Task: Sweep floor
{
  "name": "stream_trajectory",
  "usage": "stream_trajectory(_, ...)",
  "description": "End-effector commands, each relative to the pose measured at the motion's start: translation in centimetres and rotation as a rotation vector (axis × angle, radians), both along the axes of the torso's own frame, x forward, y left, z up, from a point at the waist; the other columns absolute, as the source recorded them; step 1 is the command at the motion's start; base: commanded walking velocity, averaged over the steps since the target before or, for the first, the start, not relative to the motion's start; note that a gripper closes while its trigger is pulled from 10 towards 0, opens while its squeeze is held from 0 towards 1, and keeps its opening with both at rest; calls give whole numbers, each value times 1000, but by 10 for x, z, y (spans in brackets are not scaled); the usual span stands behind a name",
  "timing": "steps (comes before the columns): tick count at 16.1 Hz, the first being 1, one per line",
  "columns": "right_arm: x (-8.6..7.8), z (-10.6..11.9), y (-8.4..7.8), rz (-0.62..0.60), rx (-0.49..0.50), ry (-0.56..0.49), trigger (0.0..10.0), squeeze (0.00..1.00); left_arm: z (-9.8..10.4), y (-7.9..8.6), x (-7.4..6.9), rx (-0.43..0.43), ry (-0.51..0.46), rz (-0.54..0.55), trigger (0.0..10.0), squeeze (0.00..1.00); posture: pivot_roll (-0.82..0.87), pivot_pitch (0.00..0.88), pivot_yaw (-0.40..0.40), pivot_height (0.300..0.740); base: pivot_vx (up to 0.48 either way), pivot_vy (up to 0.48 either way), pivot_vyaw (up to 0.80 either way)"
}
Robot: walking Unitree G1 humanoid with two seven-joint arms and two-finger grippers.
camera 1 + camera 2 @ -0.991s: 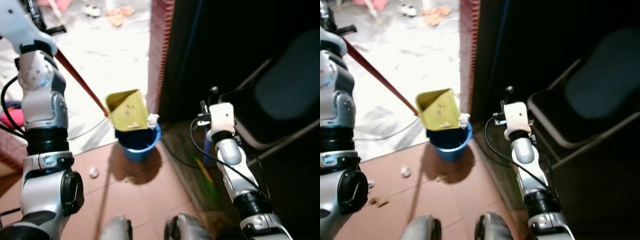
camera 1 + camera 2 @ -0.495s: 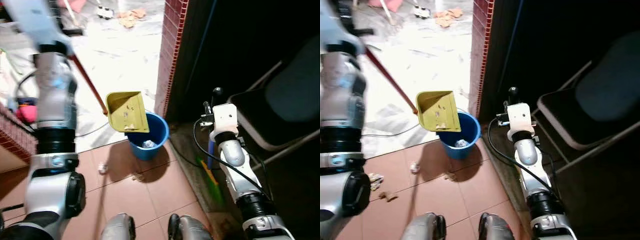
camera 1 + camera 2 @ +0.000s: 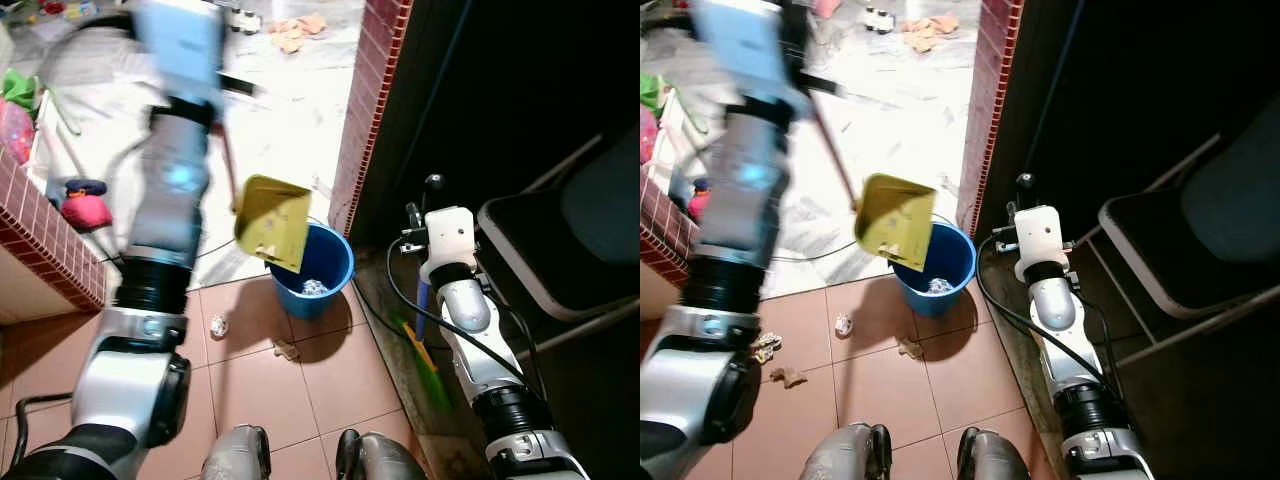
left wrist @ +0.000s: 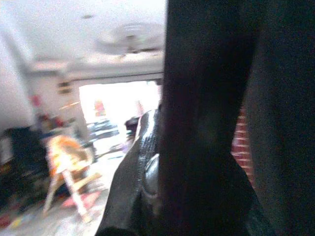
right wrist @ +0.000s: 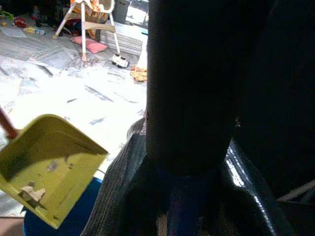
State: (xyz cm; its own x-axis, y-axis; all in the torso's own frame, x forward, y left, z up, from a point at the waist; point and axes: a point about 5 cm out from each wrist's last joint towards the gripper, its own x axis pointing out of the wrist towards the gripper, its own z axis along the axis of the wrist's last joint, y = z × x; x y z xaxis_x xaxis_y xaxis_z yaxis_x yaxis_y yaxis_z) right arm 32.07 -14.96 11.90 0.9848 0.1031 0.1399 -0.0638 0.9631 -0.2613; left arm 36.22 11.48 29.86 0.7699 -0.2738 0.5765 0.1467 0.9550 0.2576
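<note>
A yellow dustpan (image 3: pixel 272 222) hangs tilted, mouth down, over the rim of a blue bucket (image 3: pixel 330 262). A few scraps still cling inside the dustpan (image 5: pixel 47 167). Its red handle (image 3: pixel 835 160) runs up to my raised, blurred left gripper (image 3: pixel 808 82), which is shut on it. White crumpled paper (image 3: pixel 316 288) lies in the bucket. My right gripper (image 3: pixel 421 203) is to the right of the bucket, shut on the broom's blue handle (image 3: pixel 418 303). The broom's green bristles (image 3: pixel 427 367) rest on the dark floor below.
Crumpled paper (image 3: pixel 219 325) and brown scraps (image 3: pixel 910 348) lie on the red tiles by the bucket. A brick pillar (image 3: pixel 365 110) stands behind it and a low brick wall (image 3: pixel 50 235) at the left. A folding chair (image 3: pixel 570 250) stands at the right.
The camera has shifted. The paper at the dustpan's lip dropped into the bucket. My left arm has swung right, tipping the dustpan more steeply over the bucket. The right arm holds still.
</note>
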Motion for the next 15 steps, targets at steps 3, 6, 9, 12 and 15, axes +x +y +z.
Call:
stream_trajectory(3,5,11,-3,0,-14,-43,10000,0,3,-48,-29,224,-141,-292,10000,0,-15,103,-46,740,0,0,0)
stream_trajectory(6,6,12,-2,2,-16,-44,10000,0,-24,-78,-53,501,-165,-533,10000,0,-10,104,-46,740,0,0,0)
stream_trajectory(9,5,10,0,7,-15,-43,10000,0,-35,-86,-65,629,-212,-620,10000,0,-11,110,-46,740,0,0,0)
stream_trajectory(12,6,10,-1,6,-15,-44,10000,0,-17,-76,-56,613,-273,-529,10000,0,-13,111,-45,740,0,0,0)
stream_trajectory(15,6,10,0,3,-14,-44,10000,0,17,-50,-38,388,-267,-336,10000,0,-11,108,-44,740,0,0,0)
